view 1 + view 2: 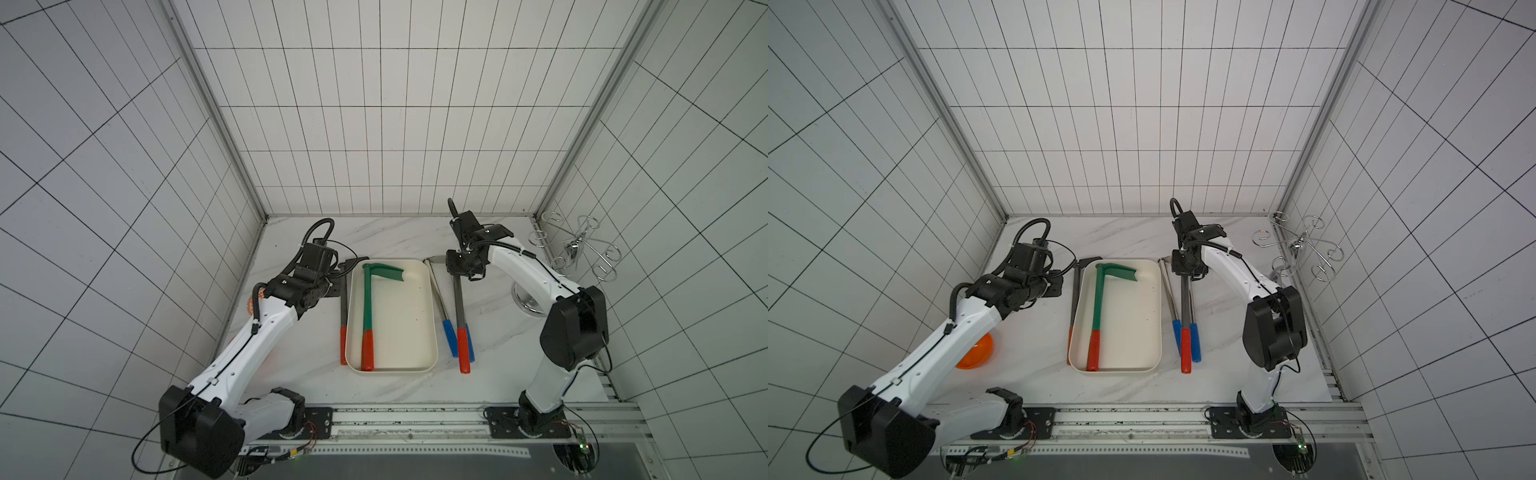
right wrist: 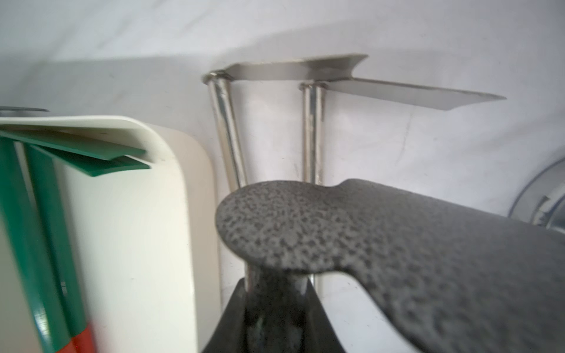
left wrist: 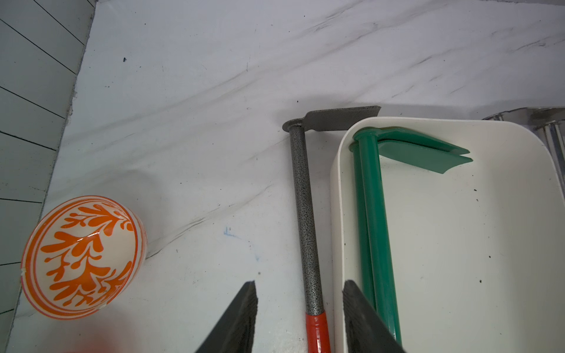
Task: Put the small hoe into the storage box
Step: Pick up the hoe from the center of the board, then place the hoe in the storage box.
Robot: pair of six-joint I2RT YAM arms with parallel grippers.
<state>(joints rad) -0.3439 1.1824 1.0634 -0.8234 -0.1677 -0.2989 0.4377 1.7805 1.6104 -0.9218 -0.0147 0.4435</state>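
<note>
White tiled walls close in a marbled counter. At its middle sits a cream box, long and shallow. In it we see two green hoes with red grips, lying along the box's left wall with their blades at the far end.

The small hoe, speckled gray with a red grip, is outside the box, just to its right. The right pincer is clenched on its shaft just below the head. In both top views it lies over two silver hoes with blue grips, which rest side by side on the counter. We cannot tell whether it touches them.

Another speckled gray hoe, the left hoe, lies on the counter just beside the box's left wall, its blade reaching behind the far corner. The left pincer hangs over it, released and grasping nothing. In the left wrist view the hoe's shaft shows between its two fingers.

An orange-patterned bowl sits tilted near the left wall, well apart from the box. A wire rack stands at the counter's far right.
</note>
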